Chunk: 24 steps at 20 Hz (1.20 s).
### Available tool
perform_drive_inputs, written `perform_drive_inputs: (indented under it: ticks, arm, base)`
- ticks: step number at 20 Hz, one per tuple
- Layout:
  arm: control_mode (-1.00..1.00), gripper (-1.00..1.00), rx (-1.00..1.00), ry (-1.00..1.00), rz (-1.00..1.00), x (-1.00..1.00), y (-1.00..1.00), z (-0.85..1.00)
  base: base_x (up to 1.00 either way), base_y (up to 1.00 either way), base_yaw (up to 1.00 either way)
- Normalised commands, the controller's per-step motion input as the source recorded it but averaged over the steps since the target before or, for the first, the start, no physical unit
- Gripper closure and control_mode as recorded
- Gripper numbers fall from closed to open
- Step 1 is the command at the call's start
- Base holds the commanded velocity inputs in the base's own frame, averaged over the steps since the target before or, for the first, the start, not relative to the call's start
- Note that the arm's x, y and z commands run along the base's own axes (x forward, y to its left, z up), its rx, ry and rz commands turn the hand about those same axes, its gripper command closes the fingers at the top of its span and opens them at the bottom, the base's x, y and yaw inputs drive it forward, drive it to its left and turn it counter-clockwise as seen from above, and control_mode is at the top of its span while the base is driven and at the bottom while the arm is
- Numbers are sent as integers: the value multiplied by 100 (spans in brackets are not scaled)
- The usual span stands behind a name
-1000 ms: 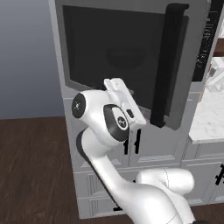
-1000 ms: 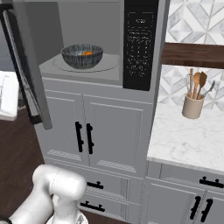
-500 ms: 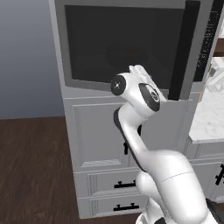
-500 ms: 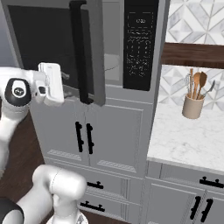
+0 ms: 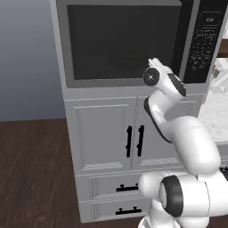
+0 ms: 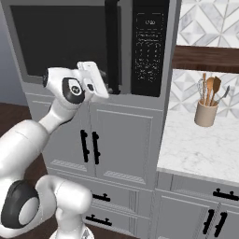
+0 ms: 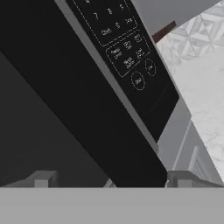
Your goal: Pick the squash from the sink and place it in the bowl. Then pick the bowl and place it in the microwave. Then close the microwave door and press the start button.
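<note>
My gripper [image 6: 95, 80] is spread wide and holding nothing, parked right up against the black bar handle [image 6: 112, 46] of the microwave door [image 5: 122, 42]. Big change from a second ago: that door was swung wide open with the bowl and squash sitting inside in plain sight, and half a second ago it was partway round. Now it looks shut flush with the microwave [image 6: 93, 42], so bowl and squash should be behind the dark glass, though I can't really make them out through it. I'd say that leaves the start button as the only job left. The keypad panel [image 7: 127, 48] is just past the handle, close by. Counts: one microwave, one door, one handle, one keypad. Further off on the tabletop [image 6: 200, 144], one utensil crock [image 6: 206, 113].
</note>
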Motion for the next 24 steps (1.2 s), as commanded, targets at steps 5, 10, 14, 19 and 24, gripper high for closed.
perform_drive_inputs:
  ticks: [5, 10, 14, 19, 24]
  arm:
    - [-100, -100, 1, 0, 3, 28, -21, 0]
    - [-100, -100, 4, 0, 0, 19, 0, 0]
    - [-100, -100, 10, 0, 0, 83, 0, 0]
    - [-100, -100, 13, 0, 0, 78, 0, 0]
    - [-100, -100, 15, 0, 9, -39, 54, 5]
  base:
    - [0, 0, 0]
    - [0, 0, 0]
    - [0, 0, 0]
    - [0, 0, 0]
    - [0, 0, 0]
